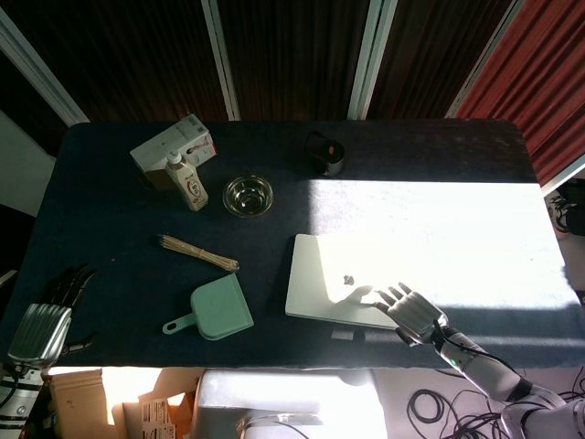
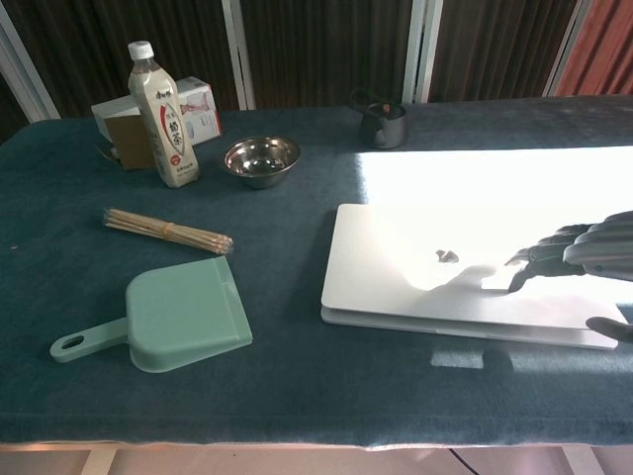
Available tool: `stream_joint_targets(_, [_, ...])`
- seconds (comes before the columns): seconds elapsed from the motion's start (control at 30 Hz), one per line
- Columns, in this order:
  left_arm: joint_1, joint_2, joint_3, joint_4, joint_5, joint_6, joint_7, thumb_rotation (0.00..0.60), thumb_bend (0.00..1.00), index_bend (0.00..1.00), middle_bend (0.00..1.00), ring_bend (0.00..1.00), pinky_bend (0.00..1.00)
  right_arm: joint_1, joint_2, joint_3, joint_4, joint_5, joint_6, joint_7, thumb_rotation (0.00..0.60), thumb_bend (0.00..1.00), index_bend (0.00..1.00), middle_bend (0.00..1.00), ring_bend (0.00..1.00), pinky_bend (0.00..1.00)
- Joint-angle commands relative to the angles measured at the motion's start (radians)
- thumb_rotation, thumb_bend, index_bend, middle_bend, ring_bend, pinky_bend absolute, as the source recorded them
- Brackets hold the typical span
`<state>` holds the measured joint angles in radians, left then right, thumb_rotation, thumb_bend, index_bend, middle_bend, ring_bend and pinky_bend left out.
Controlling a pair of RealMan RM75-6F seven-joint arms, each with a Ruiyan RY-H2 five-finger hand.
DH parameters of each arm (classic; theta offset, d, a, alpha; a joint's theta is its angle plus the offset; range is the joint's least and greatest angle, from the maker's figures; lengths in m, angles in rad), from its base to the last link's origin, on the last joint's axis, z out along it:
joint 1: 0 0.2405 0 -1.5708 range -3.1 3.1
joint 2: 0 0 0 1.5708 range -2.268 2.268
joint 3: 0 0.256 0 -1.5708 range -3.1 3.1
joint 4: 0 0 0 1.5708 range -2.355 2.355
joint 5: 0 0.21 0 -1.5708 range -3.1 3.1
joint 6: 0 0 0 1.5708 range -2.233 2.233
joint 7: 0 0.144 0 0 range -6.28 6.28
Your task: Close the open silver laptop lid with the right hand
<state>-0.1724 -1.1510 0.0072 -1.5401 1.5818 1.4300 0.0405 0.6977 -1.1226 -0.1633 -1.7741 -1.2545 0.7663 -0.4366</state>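
Right hand: fingers spread, holding nothing, fingertips over the near right part of the silver laptop lid.
Laptop: right-centre of the worktop, lid down, thin front gap.
Advice: press flat and evenly near the front edge until the gap disappears.

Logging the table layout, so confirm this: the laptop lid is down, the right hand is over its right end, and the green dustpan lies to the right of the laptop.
One thing is wrong: the dustpan lies to the left of the laptop, not the right, as the chest view shows. The lid is down, and the right hand is over its right end.
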Motion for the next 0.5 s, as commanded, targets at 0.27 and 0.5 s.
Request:
stream_joint_targets(0.27, [0.003,0.001,0.001,0.000,0.004,0.005,-0.002,0.600,0.09,0.00,0.02,0.00,0.14,-0.011,-0.021,-0.004,0.028,0.015,-0.020,-0.016,0.600,0.49,0.17,0.03,0.00,0.02])
stream_joint_targets(0.5, [0.006,0.002,0.001,-0.001,0.006,0.013,-0.003,0.600,0.09,0.00,0.02,0.00,0.14,-0.027,-0.008,0.003,0.016,-0.003,0.003,0.004,0.600,0.49,0.16,0.02,0.00,0.02])
